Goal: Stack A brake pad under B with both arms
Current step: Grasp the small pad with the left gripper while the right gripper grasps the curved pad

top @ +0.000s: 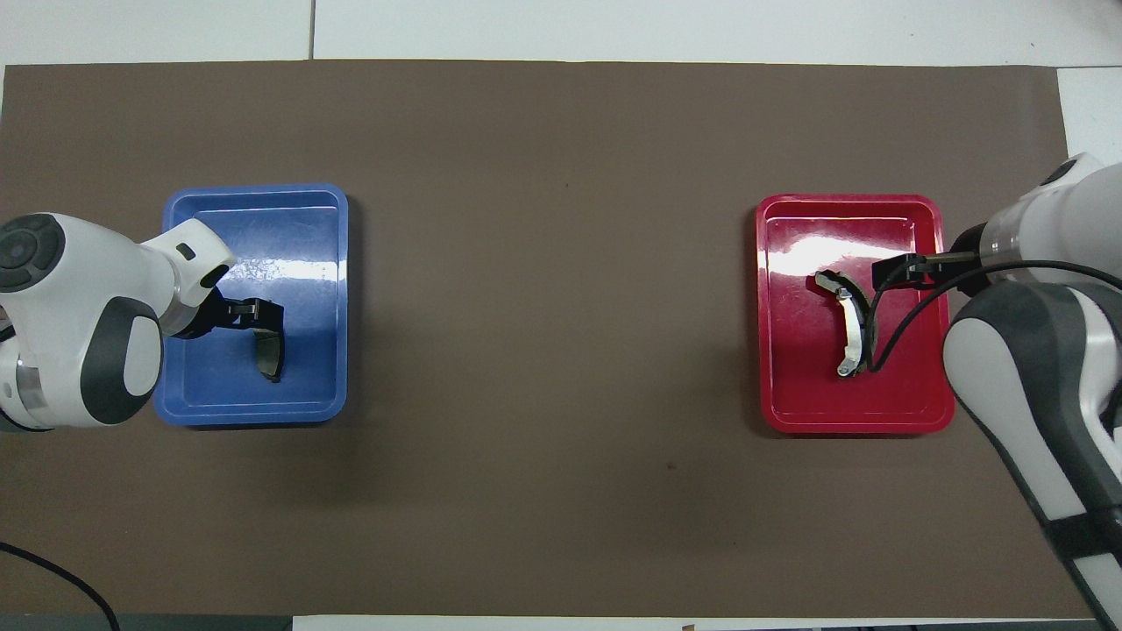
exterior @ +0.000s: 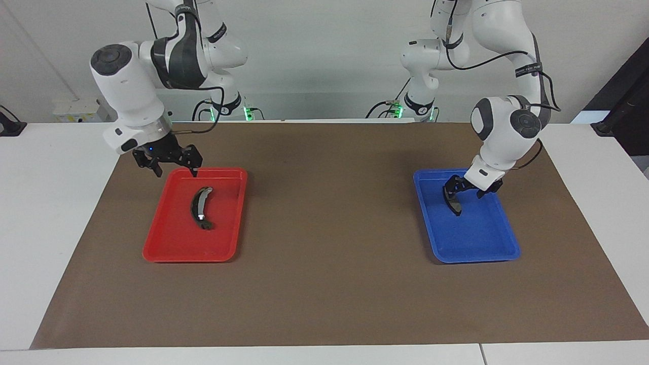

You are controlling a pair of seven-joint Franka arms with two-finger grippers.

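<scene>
Right end effector [exterior: 172, 169]: raised over the outer side of the red tray [exterior: 167, 243], fingers spread apart, holding nothing.

Left end effector [exterior: 462, 189]: low inside the blue tray [exterior: 487, 248], fingers apart, placed at the end of the A brake pad [exterior: 455, 204] farthest from the robots. Whether the fingers touch the pad cannot be told.

A brake pad: lies flat on the floor of the blue tray, toward the left arm's end of the tabletop [exterior: 324, 284]. In the overhead view its farther part is covered by the left end effector [top: 254, 314]; the exposed part [top: 270, 359] shows dark grey.

B [exterior: 199, 208]: lies in the red tray, toward the right arm's end, with the pale strip facing up. The curved piece [top: 850, 322] sits near the tray's middle.

The two trays stand well apart on the brown mat [exterior: 324, 213].
</scene>
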